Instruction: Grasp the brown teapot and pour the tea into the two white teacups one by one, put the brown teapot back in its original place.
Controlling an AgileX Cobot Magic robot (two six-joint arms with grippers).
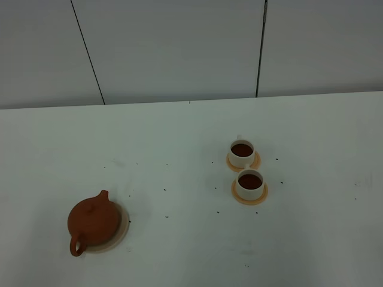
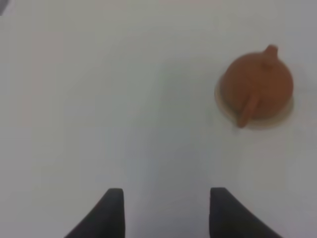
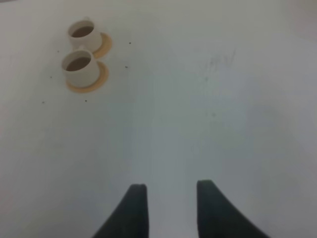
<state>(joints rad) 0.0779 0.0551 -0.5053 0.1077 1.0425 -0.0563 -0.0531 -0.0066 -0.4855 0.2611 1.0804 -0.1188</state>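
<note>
Both teacups (image 1: 245, 167) hold tea (image 1: 249, 181) and the brown teapot (image 1: 93, 220) sits on its coaster (image 1: 123, 230); my left gripper (image 2: 166, 208) and right gripper (image 3: 171, 206) are open and empty, so I judge nothing remains

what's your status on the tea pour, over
Both grippers, left and right, open, empty. Teapot on coaster. Both cups hold tea. Nothing obstructing.
</note>
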